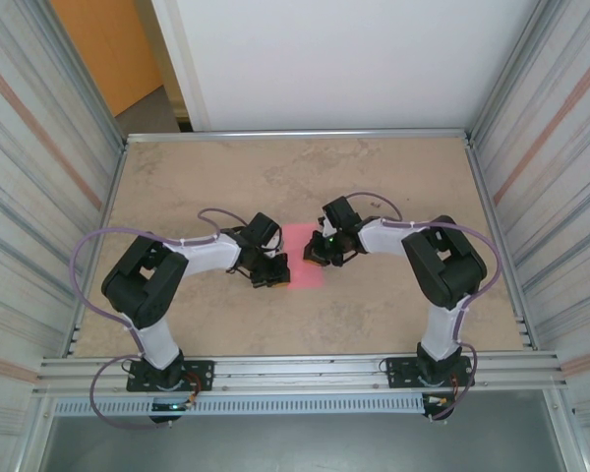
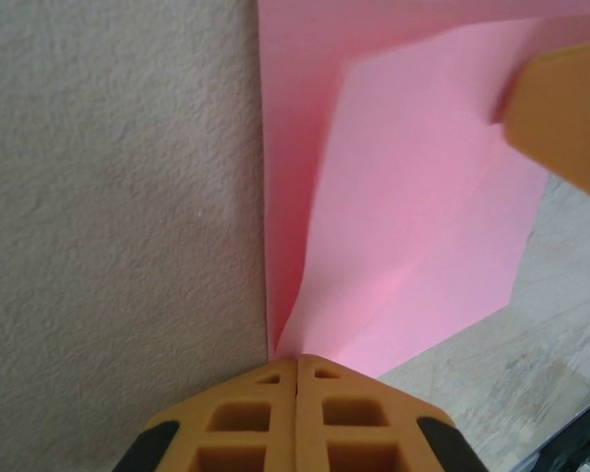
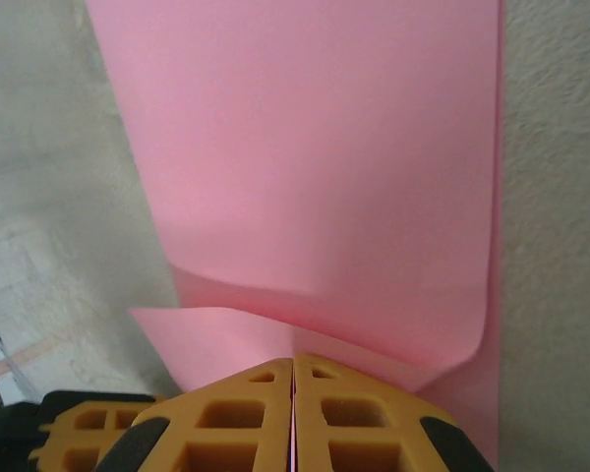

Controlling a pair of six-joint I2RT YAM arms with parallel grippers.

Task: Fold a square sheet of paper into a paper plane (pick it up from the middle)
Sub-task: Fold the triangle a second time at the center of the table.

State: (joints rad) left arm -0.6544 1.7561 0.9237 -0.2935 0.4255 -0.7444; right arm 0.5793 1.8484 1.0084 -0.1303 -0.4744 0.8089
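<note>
Top external shows the square sheet of paper point(image 1: 301, 246) mid-table point(image 1: 393, 315) between left gripper point(image 1: 272, 277) and right gripper point(image 1: 322, 254), both pinched closed on its edges (wrist views agree), likely mid-fold; next, the 2 should lay the flap over and crease it.

The square sheet of paper point(image 1: 304, 262), matte pink-red, lies mid-table, partly folded over itself, its edges curled up.

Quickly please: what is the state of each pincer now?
Left pincer: shut on the thin pink square sheet of paper.
Right pincer: shut on the same sheet.
</note>
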